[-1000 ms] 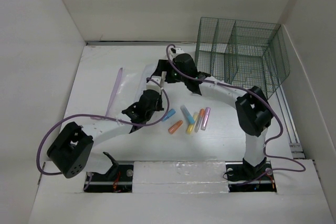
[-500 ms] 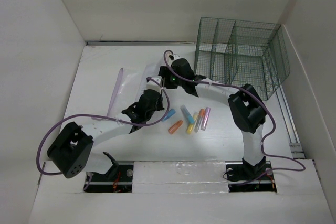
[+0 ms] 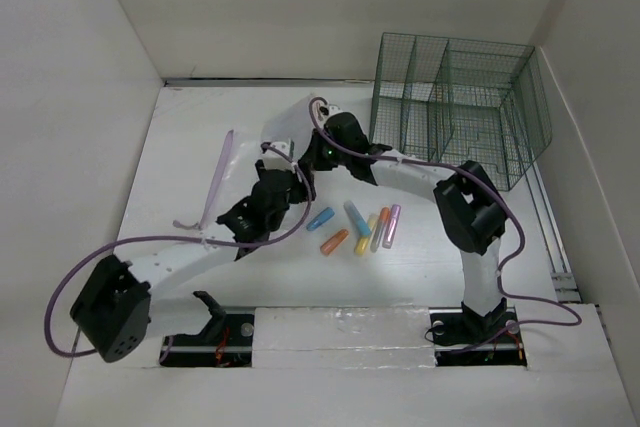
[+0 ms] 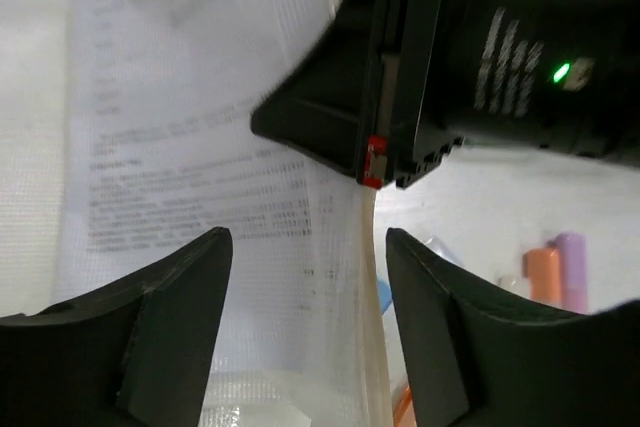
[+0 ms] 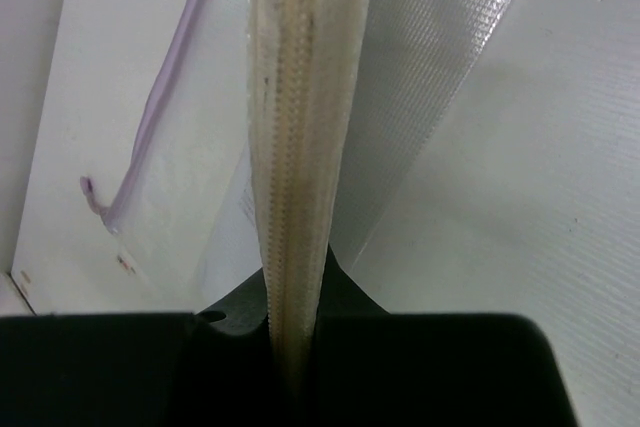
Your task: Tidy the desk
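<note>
A clear mesh pouch [image 4: 200, 147] with a cream zipper edge [image 5: 295, 127] and a printed sheet inside hangs over the white desk [image 3: 200, 127] near its middle. My right gripper [image 5: 295, 347] is shut on that zipper edge. In the top view it [image 3: 318, 132] sits partway along the pouch's zipper edge. My left gripper [image 4: 308, 337] is open just below; the pouch runs between its fingers [image 4: 170, 327] without being pinched. Several coloured highlighters [image 3: 360, 227] lie loose on the desk beside both grippers.
A dark green wire-mesh rack [image 3: 460, 107] stands at the back right. A second clear pouch with a purple zipper [image 3: 220, 172] lies along the left side of the desk. White walls enclose the desk on three sides.
My right gripper has closed on the pouch's zipper edge. My left gripper has opened and let the pouch go, and the left arm has risen a little.
</note>
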